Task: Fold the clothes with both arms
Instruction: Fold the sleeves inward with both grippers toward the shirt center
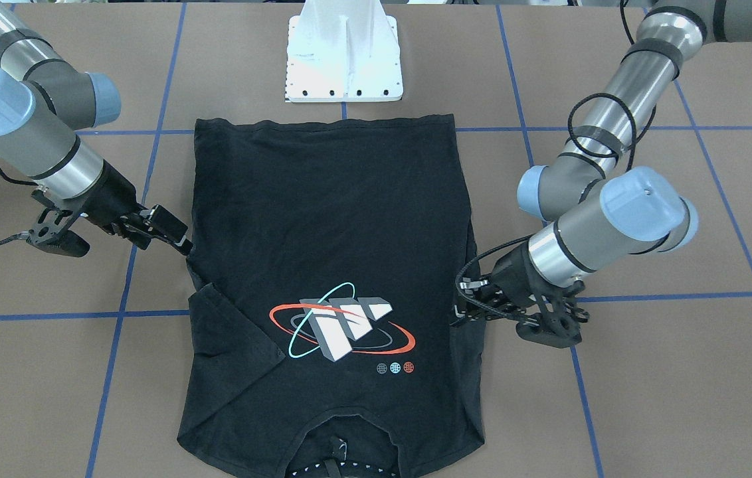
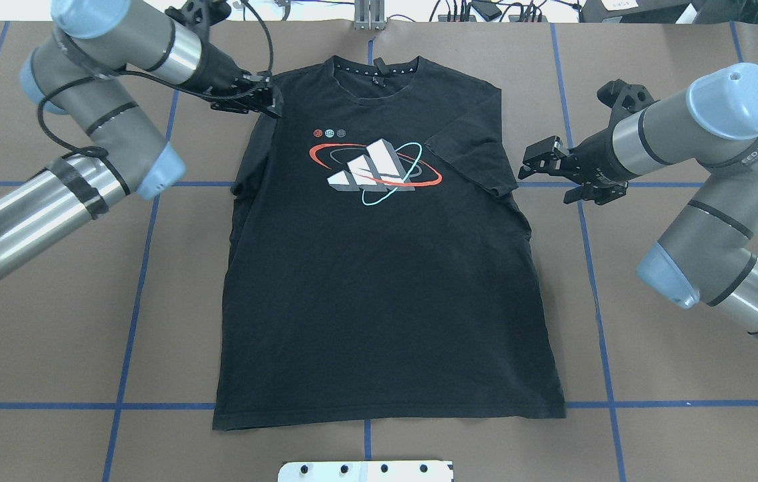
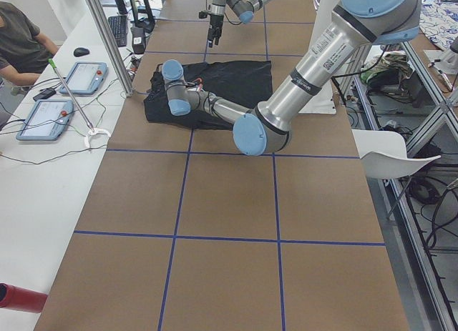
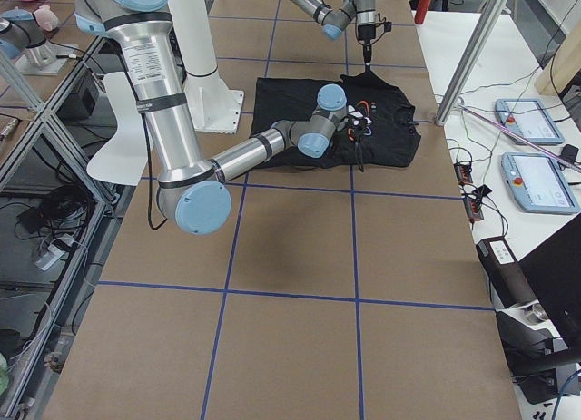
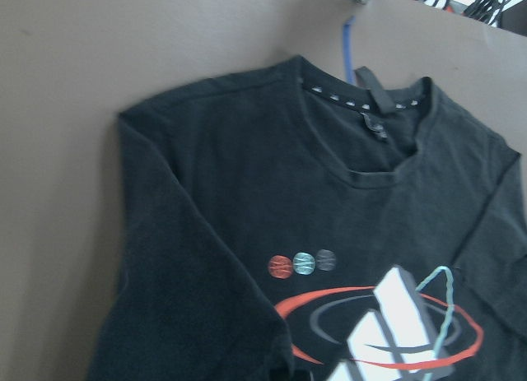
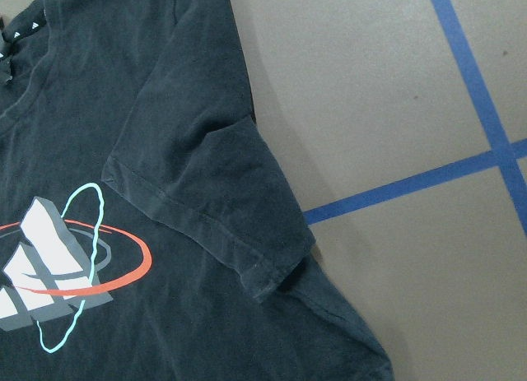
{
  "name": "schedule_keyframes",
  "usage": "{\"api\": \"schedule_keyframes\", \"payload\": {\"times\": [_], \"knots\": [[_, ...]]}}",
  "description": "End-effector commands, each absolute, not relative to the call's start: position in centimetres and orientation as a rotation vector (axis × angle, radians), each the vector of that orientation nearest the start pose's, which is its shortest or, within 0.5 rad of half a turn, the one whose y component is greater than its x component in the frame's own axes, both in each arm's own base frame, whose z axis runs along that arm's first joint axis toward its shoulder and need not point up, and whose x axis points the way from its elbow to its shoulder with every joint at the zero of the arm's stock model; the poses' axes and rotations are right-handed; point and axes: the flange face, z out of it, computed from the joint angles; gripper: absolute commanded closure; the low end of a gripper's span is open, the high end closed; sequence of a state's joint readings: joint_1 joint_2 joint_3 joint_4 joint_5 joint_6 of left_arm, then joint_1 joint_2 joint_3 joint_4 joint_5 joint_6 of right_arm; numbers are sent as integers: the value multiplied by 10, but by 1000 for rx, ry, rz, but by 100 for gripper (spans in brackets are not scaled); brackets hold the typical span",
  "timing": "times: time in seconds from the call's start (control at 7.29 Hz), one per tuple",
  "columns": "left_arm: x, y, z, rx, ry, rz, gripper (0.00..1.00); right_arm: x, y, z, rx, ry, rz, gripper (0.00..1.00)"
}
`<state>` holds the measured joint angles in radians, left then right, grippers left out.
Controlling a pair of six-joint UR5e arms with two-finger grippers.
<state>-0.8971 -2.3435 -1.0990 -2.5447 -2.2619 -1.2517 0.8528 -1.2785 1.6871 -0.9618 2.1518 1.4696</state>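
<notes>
The black T-shirt [image 2: 379, 281] lies flat on the brown table, logo [image 2: 375, 171] up, collar away from the robot base. Its sleeve on my right side [image 2: 469, 157] is folded in over the chest, also seen in the right wrist view [image 6: 214, 200]. The sleeve on my left side is held up by my left gripper. My left gripper [image 2: 266, 100] hovers at the shirt's left shoulder edge and is shut. My right gripper [image 2: 532, 163] is open and empty, just beside the folded sleeve. In the front-facing view the left gripper [image 1: 464, 297] and right gripper [image 1: 180, 240] flank the shirt [image 1: 329, 219].
The white mounting base [image 1: 344, 60] stands just past the shirt's hem. Blue tape lines [image 2: 138, 294] grid the table. An operator [image 3: 21, 41] and control tablets [image 3: 43, 116] sit at a side bench beyond the collar end.
</notes>
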Motion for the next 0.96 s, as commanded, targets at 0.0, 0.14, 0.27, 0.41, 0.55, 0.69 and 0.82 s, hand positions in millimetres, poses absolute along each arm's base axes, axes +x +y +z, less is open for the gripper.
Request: {"api": "schedule_keyframes", "payload": {"times": [0.0, 0.14, 0.27, 0.41, 0.55, 0.69, 0.82], "knots": [[463, -656, 274, 233, 1292, -91, 100, -339, -507, 382, -25, -1109, 381, 0], [474, -663, 273, 253, 1273, -115, 100, -341, -507, 384, -25, -1105, 376, 0], [477, -666, 273, 271, 1262, -134, 100, -341, -508, 385, -25, -1104, 375, 0], [477, -666, 272, 271, 1262, -134, 100, -342, -509, 389, -29, -1098, 378, 0], [477, -666, 270, 273, 1264, -133, 44, -344, -508, 388, -26, -1098, 378, 0], [475, -665, 265, 277, 1270, -130, 17, -343, -509, 385, -4, -1095, 390, 0], [471, -659, 253, 283, 1292, -113, 14, -343, -509, 384, 8, -1093, 411, 0]]}}
